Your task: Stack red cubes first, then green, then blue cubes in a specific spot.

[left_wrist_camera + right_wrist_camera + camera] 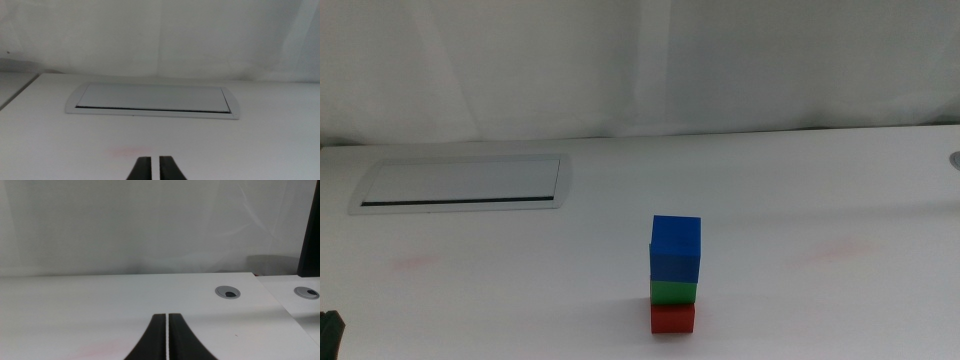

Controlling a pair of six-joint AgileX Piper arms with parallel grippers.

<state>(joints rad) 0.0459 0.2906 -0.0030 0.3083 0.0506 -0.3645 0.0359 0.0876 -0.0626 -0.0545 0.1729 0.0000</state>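
The left claw (153,170) waits low at the near left edge of the tabletop (820,180), its jaws drawn narrow, facing the grey-rimmed panel (465,184). Right of centre, near the front, the red cube (672,319) sits on the tabletop with the green cube (673,292) on it and the blue cube (676,249) on top. The right claw (167,340) hangs off to the right, jaws nearly together, near two round grommets (227,292).

**Colours on the table**

We note a red cube (672,319), a green cube (674,292) and a blue cube (676,249), all plain and matte. Tabletop (800,190) white, with faint pink smudges (415,263). Panel (465,183) pale grey with a dark slot. Backdrop (640,60) off-white. Left gripper (152,169) and right gripper (167,337) black. We log grey round caps (227,292).
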